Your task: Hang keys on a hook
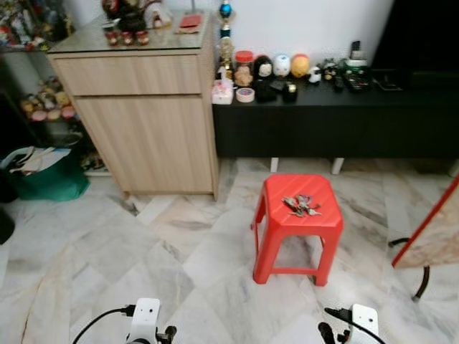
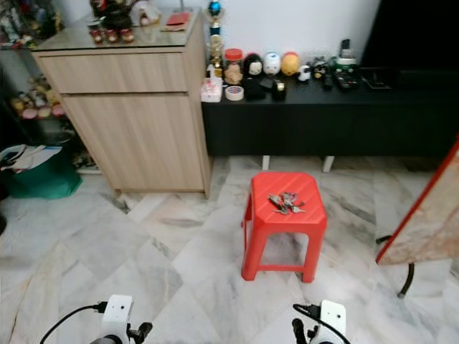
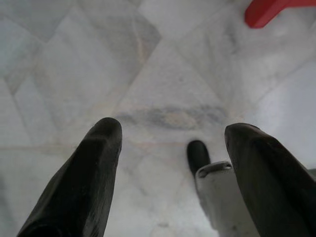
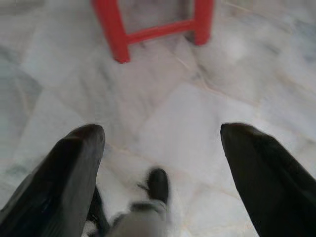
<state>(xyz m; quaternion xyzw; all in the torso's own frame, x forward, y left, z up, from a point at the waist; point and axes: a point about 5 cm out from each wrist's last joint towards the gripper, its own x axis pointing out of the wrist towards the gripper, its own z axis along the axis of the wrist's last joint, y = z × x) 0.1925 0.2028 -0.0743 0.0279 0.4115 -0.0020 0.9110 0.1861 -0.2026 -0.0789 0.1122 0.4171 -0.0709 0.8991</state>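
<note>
Bunch of keys point(image 1: 302, 205) lying loose on the flat top of a red plastic stool point(image 1: 267, 215), near the middle of the seat, touched by neither arm. Stool standing on a pale marble floor point(image 1: 129, 251), just in front of a long low black bench point(image 1: 323, 118) set against the white wall. On that bench: a roll of tape point(image 1: 245, 94), a red-lidded jar point(image 1: 244, 67), several small round figurines point(image 1: 282, 65) in black, white and yellow, plus dark gadgets further along, too small to identify. To the left of the bench and touching its end, a light wooden cabinet point(image 1: 143, 122) with a glass top carrying small ornaments. Green bag point(image 1: 44, 175) on the floor to the left of the cabinet. At the right edge, a tilted board with a red rim point(image 1: 430, 229).

Left gripper point(image 3: 170, 148) held well above bare marble, its 2 black fingers point(image 3: 94, 173) spread wide apart with nothing between them, a red stool foot just visible nearby. Right gripper point(image 4: 160, 148) likewise well above the floor, fingers point(image 4: 261, 168) wide and empty, pointed toward the stool's legs and crossbar. Both wrists visible at the bottom of the head views, well short of the stool.
</note>
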